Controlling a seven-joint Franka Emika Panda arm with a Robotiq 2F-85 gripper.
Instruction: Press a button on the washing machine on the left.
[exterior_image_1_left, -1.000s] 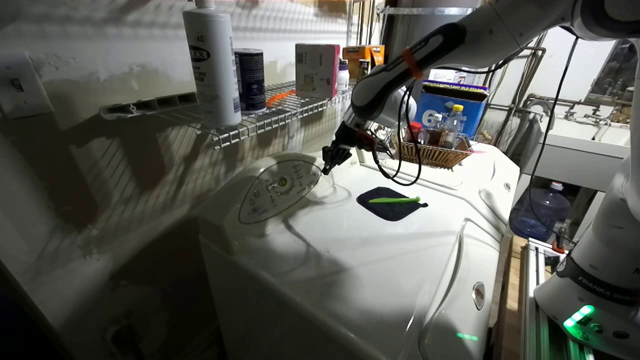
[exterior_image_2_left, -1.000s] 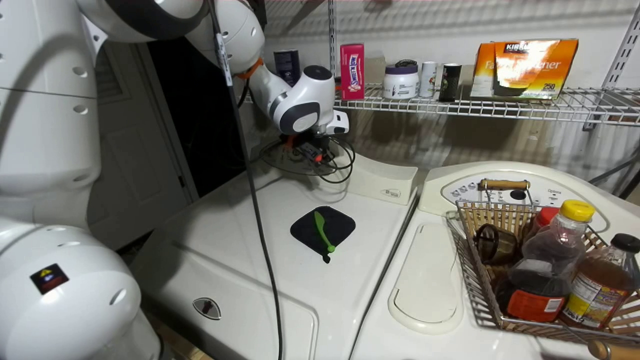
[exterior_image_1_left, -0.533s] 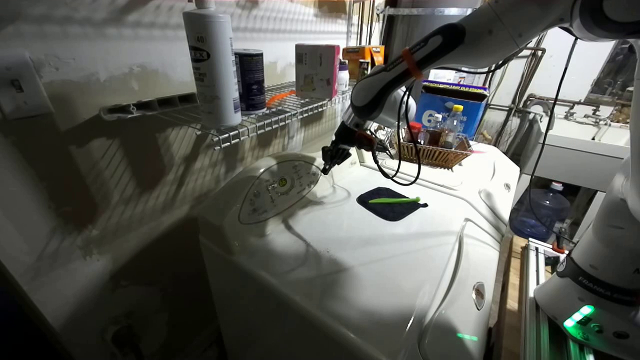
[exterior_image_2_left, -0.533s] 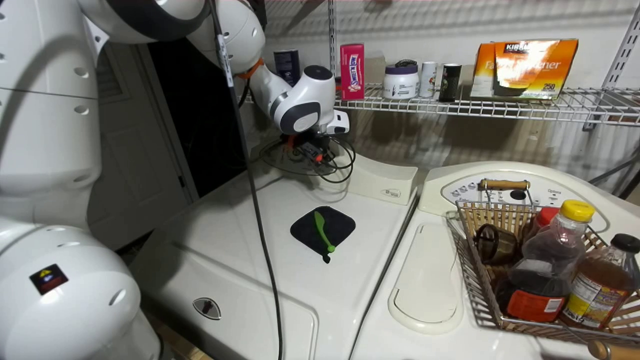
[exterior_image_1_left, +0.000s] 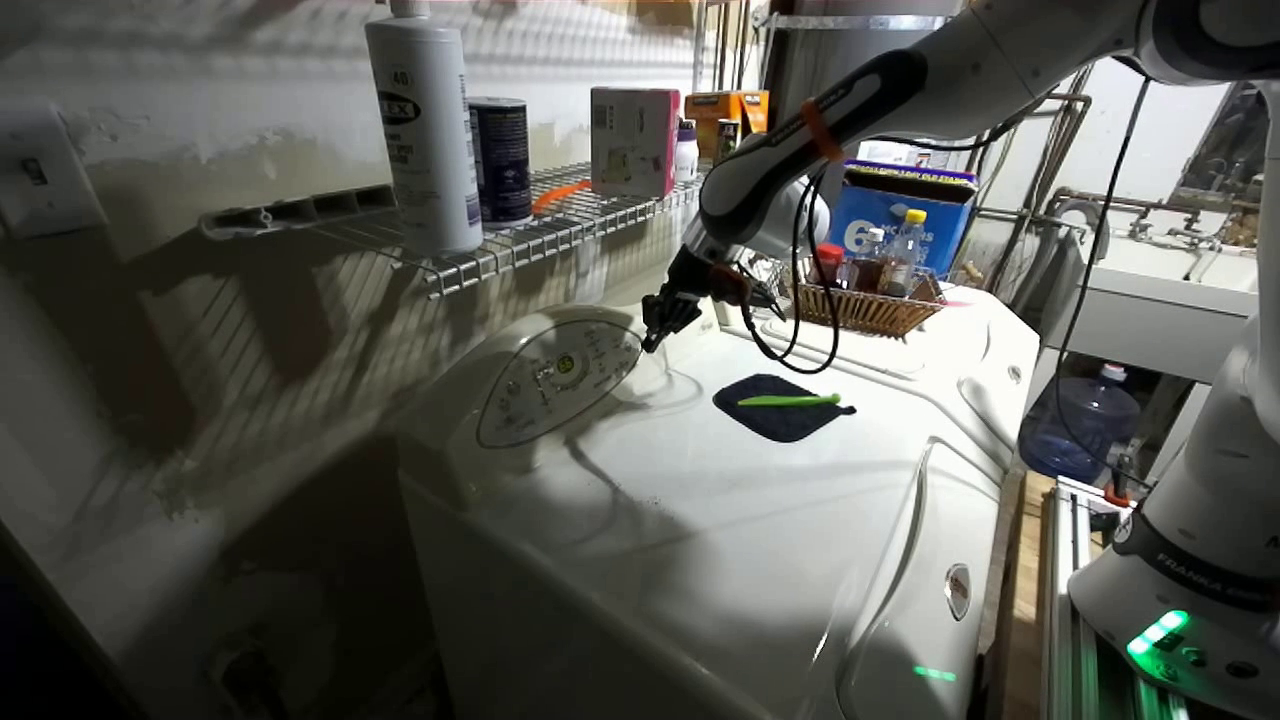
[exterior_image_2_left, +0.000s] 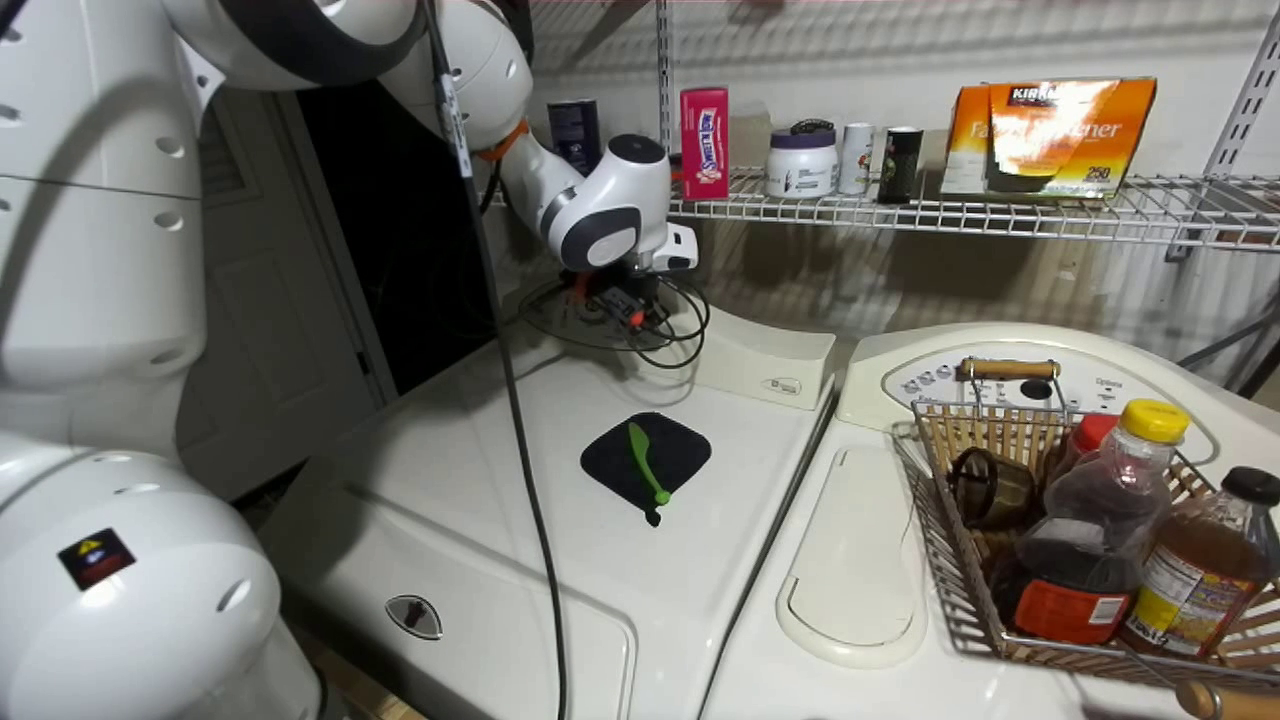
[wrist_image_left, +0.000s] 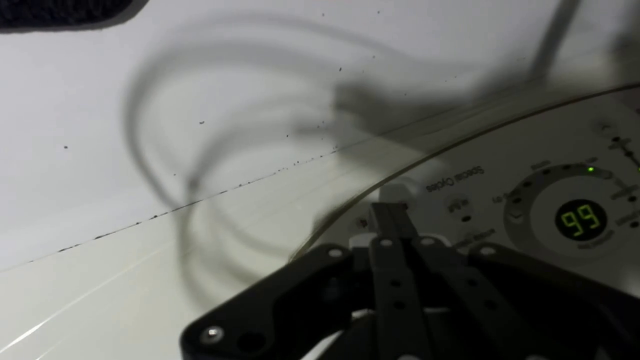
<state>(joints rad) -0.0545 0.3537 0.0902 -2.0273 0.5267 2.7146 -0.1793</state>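
Observation:
The washing machine (exterior_image_1_left: 700, 520) is the big glossy white top-loader, also in an exterior view (exterior_image_2_left: 740, 440). Its oval control panel (exterior_image_1_left: 530, 400) shows in the wrist view (wrist_image_left: 505, 150) with buttons, printed labels and a lit round display (wrist_image_left: 581, 220). My gripper (exterior_image_1_left: 652, 346) is at the panel's end nearest the basket. In the wrist view the fingertips (wrist_image_left: 390, 206) are together with nothing between them, over small red-marked buttons (wrist_image_left: 363, 223). They partly cover one button. I cannot tell whether they touch the panel. In an exterior view the wrist and cables hide the fingertips.
A dark cloth (exterior_image_1_left: 770, 422) with a green utensil (exterior_image_1_left: 790, 400) lies on the lid. The second white appliance (exterior_image_2_left: 860, 560) carries a basket (exterior_image_2_left: 960, 560) of bottles. A wire shelf (exterior_image_1_left: 560, 235) with containers hangs above the panel. Black cables loop (exterior_image_1_left: 800, 368) beside the wrist.
The arm has shifted very slightly, and the fingertips have moved a tiny bit at the same end of the panel. The objects have not moved.

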